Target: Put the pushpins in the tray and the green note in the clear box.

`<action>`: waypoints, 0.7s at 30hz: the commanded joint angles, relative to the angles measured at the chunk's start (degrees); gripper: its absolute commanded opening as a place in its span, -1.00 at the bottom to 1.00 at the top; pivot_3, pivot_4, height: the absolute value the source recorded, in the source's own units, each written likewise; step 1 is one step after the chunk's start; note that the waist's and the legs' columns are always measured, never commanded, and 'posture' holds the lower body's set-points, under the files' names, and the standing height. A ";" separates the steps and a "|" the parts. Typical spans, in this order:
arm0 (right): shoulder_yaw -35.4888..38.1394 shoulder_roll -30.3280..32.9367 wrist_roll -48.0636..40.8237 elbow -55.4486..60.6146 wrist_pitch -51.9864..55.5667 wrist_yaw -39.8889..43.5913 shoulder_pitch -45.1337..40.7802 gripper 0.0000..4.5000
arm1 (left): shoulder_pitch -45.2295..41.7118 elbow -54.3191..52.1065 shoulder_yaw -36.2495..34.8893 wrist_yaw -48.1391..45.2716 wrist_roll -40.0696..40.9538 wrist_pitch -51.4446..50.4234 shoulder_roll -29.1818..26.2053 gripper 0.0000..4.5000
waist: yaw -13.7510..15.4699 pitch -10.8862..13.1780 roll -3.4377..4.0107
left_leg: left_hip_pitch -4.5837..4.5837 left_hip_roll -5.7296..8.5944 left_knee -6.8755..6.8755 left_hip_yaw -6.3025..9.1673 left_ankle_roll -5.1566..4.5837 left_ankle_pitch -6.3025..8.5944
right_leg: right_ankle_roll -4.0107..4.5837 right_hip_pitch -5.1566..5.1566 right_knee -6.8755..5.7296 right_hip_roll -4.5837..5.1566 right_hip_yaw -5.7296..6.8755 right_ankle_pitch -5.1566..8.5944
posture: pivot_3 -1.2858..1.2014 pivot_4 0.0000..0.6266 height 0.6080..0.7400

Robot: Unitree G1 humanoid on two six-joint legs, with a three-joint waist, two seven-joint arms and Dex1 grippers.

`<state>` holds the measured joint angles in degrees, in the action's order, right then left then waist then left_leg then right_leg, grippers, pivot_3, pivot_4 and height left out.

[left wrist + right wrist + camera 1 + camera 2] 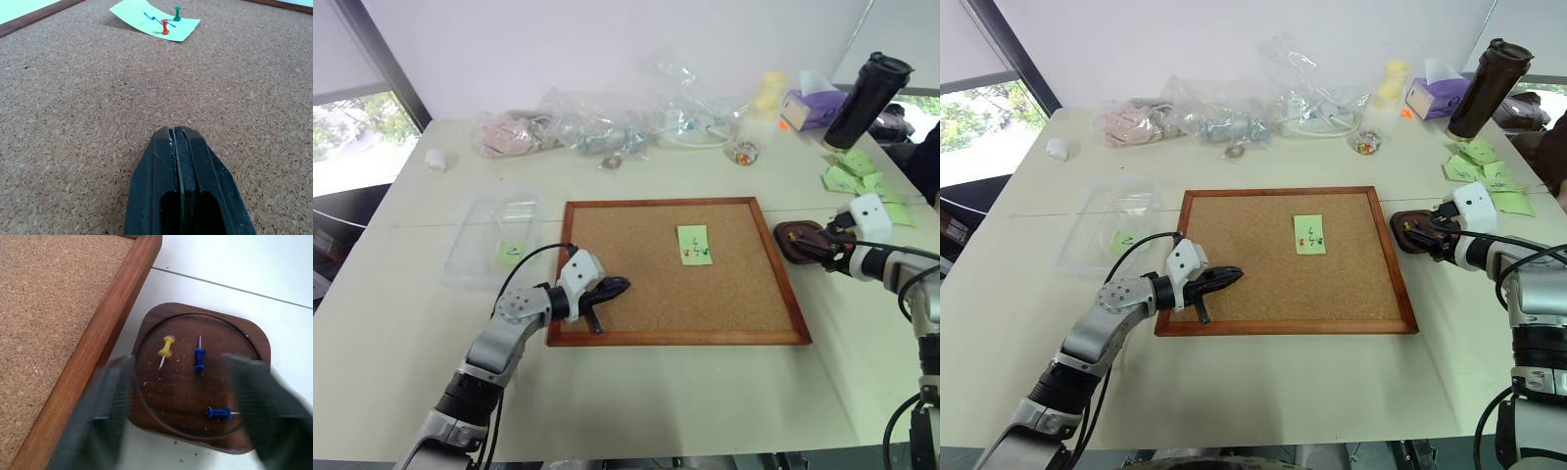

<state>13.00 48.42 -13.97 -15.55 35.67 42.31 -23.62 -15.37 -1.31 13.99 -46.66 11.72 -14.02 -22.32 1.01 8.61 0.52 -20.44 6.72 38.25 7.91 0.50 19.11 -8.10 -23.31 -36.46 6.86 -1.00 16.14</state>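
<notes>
Pins (170, 20) red and green, tiny, hard, slippery, pinch by heads; note (694, 244) flimsy; left gripper (178, 147) shut empty, right gripper (183, 396) wide open over tray (146, 328).

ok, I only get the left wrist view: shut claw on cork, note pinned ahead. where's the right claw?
Observer: Right claw is open, over the tray, just right of the corkboard.
Operator: anything in the tray?
Observer: One yellow pushpin and two blue ones.
Operator: and the clear box?
Observer: The clear box sits left of the corkboard, with a green slip lying in it.
</notes>
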 commanded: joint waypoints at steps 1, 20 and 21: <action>1.06 0.37 -0.25 0.36 -0.68 -0.46 -0.51 0.70 | 1.81 1.58 2.24 -0.17 -2.03 -1.13 -0.20 -1.00 | 0.00 0.00 0.00 | 0.00 0.00 0.00 0.00 0.00 0.00 | 0.00 0.00 0.00 0.00 0.00 0.00 | 0.03 -0.52 1.00; -8.01 -8.22 -8.90 24.61 5.59 2.84 1.24 0.70 | 1.92 1.29 2.31 0.26 -2.08 -1.29 -0.14 -1.00 | -0.06 -0.01 0.01 | -0.01 -0.02 -0.01 0.06 0.00 0.00 | 0.00 0.00 0.02 -0.02 0.01 0.00 | 0.03 -0.52 1.00; -8.62 -8.47 -8.30 24.12 4.87 2.63 1.48 0.70 | 1.94 1.21 2.32 0.29 -2.08 -1.34 -0.13 -1.00 | -0.06 -0.01 0.01 | -0.01 -0.01 -0.01 0.05 0.00 0.00 | 0.00 0.01 0.02 -0.01 0.01 0.00 | 0.03 -0.52 1.00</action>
<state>4.47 39.92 -23.19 8.14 42.46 45.40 -22.27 -14.98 -1.78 13.97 -46.11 11.71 -14.03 -22.30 0.95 8.60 0.53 -20.46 6.72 38.25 7.97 0.50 19.12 -8.10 -23.30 -36.44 6.85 -0.99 16.14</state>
